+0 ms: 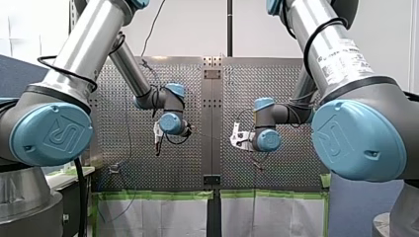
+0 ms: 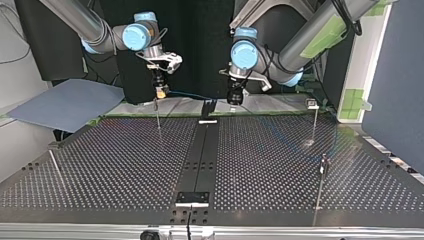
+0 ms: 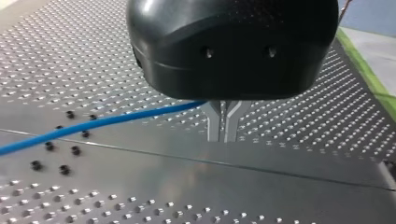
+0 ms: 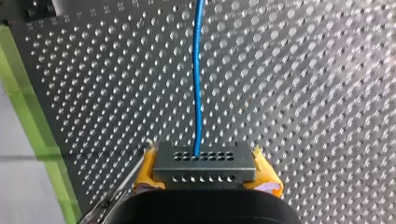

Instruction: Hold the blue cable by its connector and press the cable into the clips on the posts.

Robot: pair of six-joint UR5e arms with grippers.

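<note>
UR logo on blue joint cap (image 1: 52,140); arm sticker (image 1: 343,61) illegible.

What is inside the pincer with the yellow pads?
My right pincer squeezes a dark connector with rows of little holes, and the blue cable comes out of it. The pincer's body covers the connector's back end.

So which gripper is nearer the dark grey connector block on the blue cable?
Right. My right gripper clamps the dark grey connector block between its yellow pads; my left gripper hangs apart, further along the thin blue cable, rightward in the top view.
</note>
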